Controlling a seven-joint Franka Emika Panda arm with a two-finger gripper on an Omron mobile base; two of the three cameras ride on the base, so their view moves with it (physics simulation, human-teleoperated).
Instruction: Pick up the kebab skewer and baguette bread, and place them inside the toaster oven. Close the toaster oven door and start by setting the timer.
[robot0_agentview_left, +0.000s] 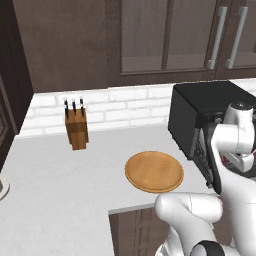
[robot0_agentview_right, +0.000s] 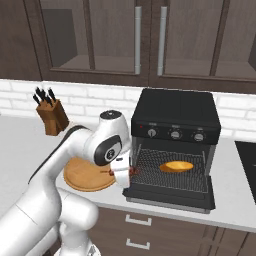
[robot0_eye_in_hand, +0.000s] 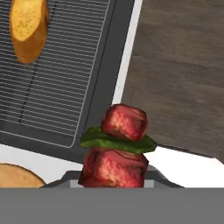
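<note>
**Skewer in my grip at the oven's front left corner; bread on the rack**

My gripper (robot0_agentview_right: 131, 171) sits low at the left front of the toaster oven (robot0_agentview_right: 175, 112), just off the corner of the lowered toaster oven door (robot0_agentview_right: 170, 199). My jaws are drawn narrow and clamp the kebab skewer (robot0_eye_in_hand: 116, 146). In the hand view it rises straight out from between my fingertips: a red meat chunk at the base, a green slice above it, a second red chunk at the tip. From the right base view the skewer shows as a small red speck at my fingertips.

The baguette bread (robot0_agentview_right: 176, 166) lies on the wire rack (robot0_agentview_right: 155, 167) inside the open oven, toward the middle, well apart from my gripper. In the hand view it appears at the upper left, on the rack.

A round wooden board (robot0_agentview_left: 154, 171) rests on the counter (robot0_agentview_left: 60, 185) just left of the oven. A knife block (robot0_agentview_left: 76, 127) stands near the tiled wall.
</note>
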